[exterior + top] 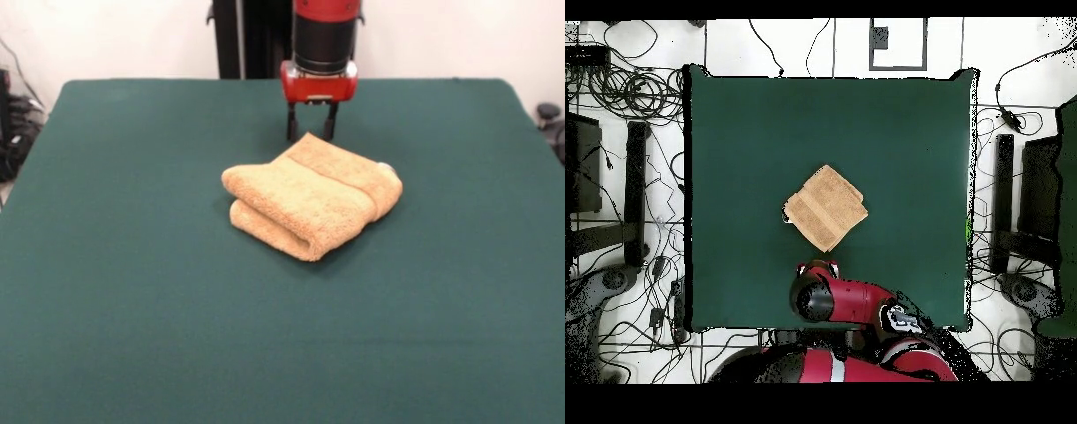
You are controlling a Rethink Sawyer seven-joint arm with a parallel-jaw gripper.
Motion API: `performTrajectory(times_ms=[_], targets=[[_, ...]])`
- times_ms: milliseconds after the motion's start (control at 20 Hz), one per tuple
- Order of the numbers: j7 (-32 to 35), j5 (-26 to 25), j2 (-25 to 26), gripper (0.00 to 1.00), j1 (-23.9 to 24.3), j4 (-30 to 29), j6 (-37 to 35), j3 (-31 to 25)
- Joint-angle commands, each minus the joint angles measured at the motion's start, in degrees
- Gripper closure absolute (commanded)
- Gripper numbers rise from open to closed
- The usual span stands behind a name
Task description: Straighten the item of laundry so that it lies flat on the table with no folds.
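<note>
The orange-tan towel (311,194) lies folded over itself in a thick bundle near the middle of the dark green table (132,291). A woven band shows along its right side. In the overhead view the towel (826,208) is a diamond-shaped bundle on the table (895,130). My gripper (310,132) hangs just behind the towel's far corner, its two black fingers (291,128) apart and pointing down, holding nothing. From overhead the red arm's head (817,290) covers the gripper, just below the towel.
The robot's black pedestal (240,35) stands behind the table's far edge. Cables and black stands (635,190) lie on the floor around the table on both sides.
</note>
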State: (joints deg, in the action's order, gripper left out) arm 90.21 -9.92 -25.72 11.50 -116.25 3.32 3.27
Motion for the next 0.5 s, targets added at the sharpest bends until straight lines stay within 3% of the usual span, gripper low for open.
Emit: performTrajectory(times_ms=[50, 500], targets=[[11.78, 5.56, 7.78, 0.00, -1.94, 12.78, 5.71, -5.64], [11.52, 5.06, 7.82, 0.00, -1.65, 12.65, 5.83, -5.89]])
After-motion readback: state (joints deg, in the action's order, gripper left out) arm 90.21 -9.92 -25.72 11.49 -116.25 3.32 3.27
